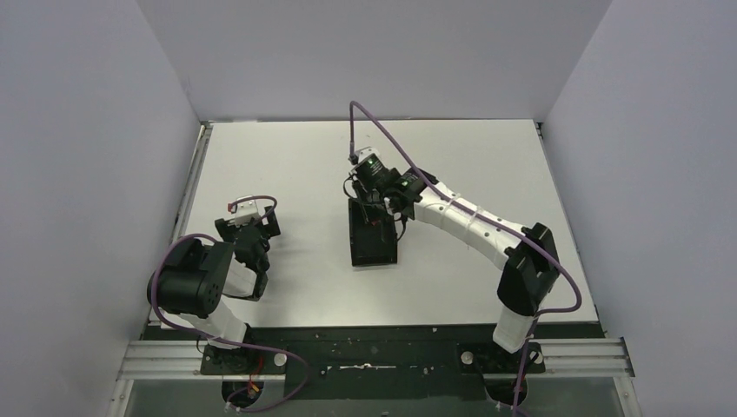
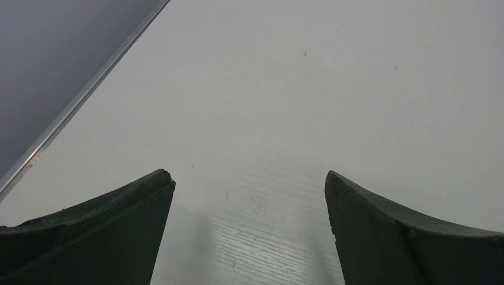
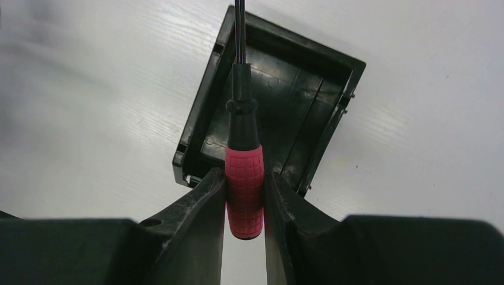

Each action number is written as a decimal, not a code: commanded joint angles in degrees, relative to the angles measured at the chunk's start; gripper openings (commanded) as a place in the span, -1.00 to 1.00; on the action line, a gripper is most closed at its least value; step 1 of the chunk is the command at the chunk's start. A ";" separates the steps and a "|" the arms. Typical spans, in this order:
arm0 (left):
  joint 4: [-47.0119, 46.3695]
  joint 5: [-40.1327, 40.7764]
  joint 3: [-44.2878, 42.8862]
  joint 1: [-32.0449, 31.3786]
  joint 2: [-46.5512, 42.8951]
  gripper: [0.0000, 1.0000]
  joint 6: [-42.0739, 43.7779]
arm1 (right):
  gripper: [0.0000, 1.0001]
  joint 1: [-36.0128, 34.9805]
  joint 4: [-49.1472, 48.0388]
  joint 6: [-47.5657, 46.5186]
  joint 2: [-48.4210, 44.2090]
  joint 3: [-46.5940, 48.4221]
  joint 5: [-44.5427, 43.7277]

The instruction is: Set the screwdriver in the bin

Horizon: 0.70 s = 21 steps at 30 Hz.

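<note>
The bin (image 1: 374,234) is a small black open tray near the table's middle; the right wrist view shows its bare floor (image 3: 285,89). My right gripper (image 3: 245,178) is shut on the red handle of the screwdriver (image 3: 243,184), held above the bin's near end, the dark shaft pointing forward over the bin. In the top view the right gripper (image 1: 380,211) hovers over the bin's far end and the screwdriver is hidden there. My left gripper (image 2: 249,184) is open and empty above bare table, left of the bin (image 1: 254,228).
White walls enclose the table on three sides. A metal rail (image 2: 83,98) runs along the table's left edge near my left gripper. A dark strip (image 1: 374,343) with the arm bases borders the front.
</note>
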<state>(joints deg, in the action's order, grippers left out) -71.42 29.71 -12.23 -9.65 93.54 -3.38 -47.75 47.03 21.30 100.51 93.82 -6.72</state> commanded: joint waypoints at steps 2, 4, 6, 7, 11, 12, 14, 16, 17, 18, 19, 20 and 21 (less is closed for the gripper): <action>-1.76 -0.30 -0.52 0.22 -0.98 0.95 0.12 | -0.90 -1.15 -6.91 0.35 -1.29 -7.62 1.77; -1.78 -0.23 -0.52 0.22 -0.97 0.95 0.12 | -0.90 -1.40 -9.02 0.38 -1.53 -10.51 2.21; -1.79 -0.25 -0.53 0.20 -0.98 0.95 0.12 | -0.90 -1.50 -11.38 -0.10 -1.47 -13.47 2.47; -1.72 -0.27 -0.52 0.20 -0.99 0.95 0.12 | -0.89 -1.55 -12.52 -0.56 -1.27 -14.71 2.27; -1.76 -0.24 -0.52 0.17 -0.99 0.95 0.12 | -0.89 -1.60 -15.26 -1.26 -0.51 -18.29 1.03; -1.74 -0.22 -0.54 0.18 -0.99 0.95 0.12 | -0.89 -1.59 -15.77 -1.39 -0.61 -19.31 0.97; -1.72 -0.25 -0.52 0.21 -0.99 0.95 0.12 | -0.87 -1.57 -17.09 -1.75 -0.62 -20.47 0.81; -1.72 -0.27 -0.52 0.17 -0.93 0.95 0.12 | -0.75 -1.57 -17.42 -1.79 -0.22 -20.94 0.10; -1.71 -0.27 -0.52 0.21 -0.98 0.95 0.12 | -0.67 -1.57 -17.41 -1.67 0.27 -20.96 -0.51; -1.76 -0.24 -0.52 0.24 -0.94 0.95 0.12 | -0.58 -1.62 -17.41 -1.55 0.68 -20.88 -0.90; -1.71 -0.27 -0.52 0.25 -0.98 0.95 0.12 | -0.45 -1.59 -17.45 -1.46 1.04 -20.87 -1.16; -1.71 -0.20 -0.57 0.19 -0.99 0.95 0.12 | -0.35 -1.57 -17.53 -1.25 1.35 -20.75 -1.53; -1.74 -0.26 -0.57 0.23 -0.94 0.95 0.12 | -0.25 -1.56 -17.58 -1.12 1.62 -20.54 -1.81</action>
<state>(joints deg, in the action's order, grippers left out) -71.42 29.71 -12.23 -9.65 93.54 -3.38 -48.86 33.04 20.16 101.30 72.58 -5.43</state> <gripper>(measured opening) 0.974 0.287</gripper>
